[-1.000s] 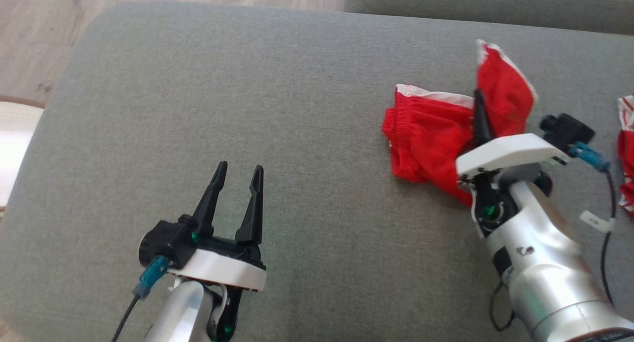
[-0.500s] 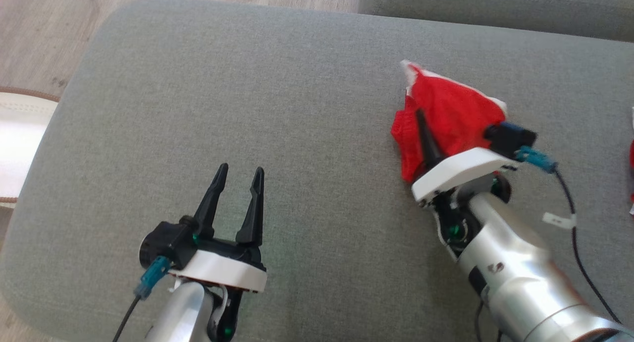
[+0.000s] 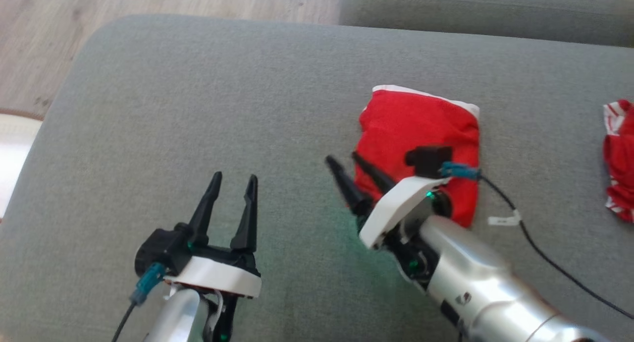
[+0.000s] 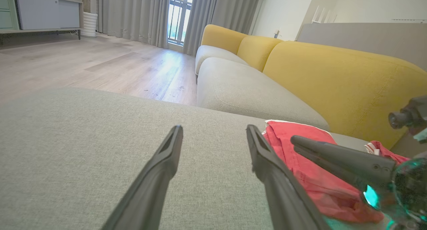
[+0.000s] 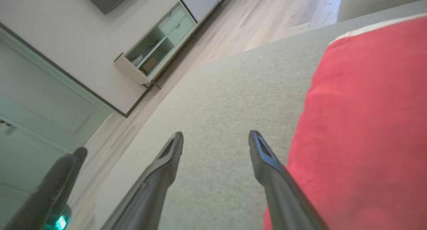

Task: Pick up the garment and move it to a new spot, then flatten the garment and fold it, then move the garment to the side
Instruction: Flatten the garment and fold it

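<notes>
- Two hazards, both judged. First, the right end effector point(image 3: 343, 158) has one finger over the near-left edge of the garment point(image 3: 421, 129). A sideways sweep from here would likely catch that edge and pull the fold open.
- Second hazard: the dark cable point(image 3: 545, 253) runs off the garment's near-right corner and across the cushion point(image 3: 198, 84). An arm swing could drag it over the cloth.
- Garment: red, with white trim on the far edge. It lies as a compact folded packet on the grey cushion, right of centre. Another red-and-white cloth point(image 3: 616, 173) lies well apart at the right edge.
- Right end effector: released, jaws spread, grasping nothing. The forearm angles in from the lower right, fingers pointing up-left, low over the cushion.
- Left end effector point(image 3: 235, 176): released and empty, fingers pointing away from the robot over bare cushion, apart from the garment.
</notes>
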### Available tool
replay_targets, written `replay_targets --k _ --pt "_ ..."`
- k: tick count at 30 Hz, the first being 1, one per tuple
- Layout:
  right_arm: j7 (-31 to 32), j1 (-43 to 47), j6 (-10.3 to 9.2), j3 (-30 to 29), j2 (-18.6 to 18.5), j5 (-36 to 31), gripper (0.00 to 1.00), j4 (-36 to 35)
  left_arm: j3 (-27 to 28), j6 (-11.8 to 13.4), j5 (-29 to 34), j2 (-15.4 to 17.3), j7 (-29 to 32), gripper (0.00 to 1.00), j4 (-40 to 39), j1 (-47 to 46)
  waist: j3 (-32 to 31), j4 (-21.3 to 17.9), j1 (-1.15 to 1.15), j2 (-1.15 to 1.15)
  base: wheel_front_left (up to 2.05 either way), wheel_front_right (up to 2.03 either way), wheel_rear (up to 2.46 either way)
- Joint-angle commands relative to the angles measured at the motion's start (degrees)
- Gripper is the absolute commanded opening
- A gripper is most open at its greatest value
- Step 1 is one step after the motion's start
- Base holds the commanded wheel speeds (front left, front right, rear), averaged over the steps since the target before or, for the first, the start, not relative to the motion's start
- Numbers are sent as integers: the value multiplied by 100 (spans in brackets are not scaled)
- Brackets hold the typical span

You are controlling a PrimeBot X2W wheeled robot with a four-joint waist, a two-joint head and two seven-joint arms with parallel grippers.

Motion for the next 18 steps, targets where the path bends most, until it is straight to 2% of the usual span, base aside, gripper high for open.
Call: replay_targets --k 1,6,10,12,13,18 --pt "-23 44 -3 83 92 67 100 -236 228 8 44 40 -29 100 -184 -115 -64 -101 0 0 0 0 0" --pt "-365 -164 -3 -63 92 -54 100 -219 353 8 90 49 -29 100 -321 -125 -118 -379 0 0 0 0 0" --pt "-629 -444 -3 -560 36 -765 100 153 471 8 126 48 -29 100 -530 -147 -108 -619 0 0 0 0 0" --pt "-663 -488 -3 -1045 -52 -1100 100 211 509 8 178 47 -29 100 -633 -152 -99 -741 0 0 0 0 0" --pt "-663 -488 -3 -1045 -52 -1100 100 211 509 8 178 47 -29 100 -633 -152 -99 -741 0 0 0 0 0" --pt "-671 -76 -3 -2618 -317 -2368 100 -390 615 8 174 44 -29 100 -883 -160 -60 -1028 0 0 0 0 0"
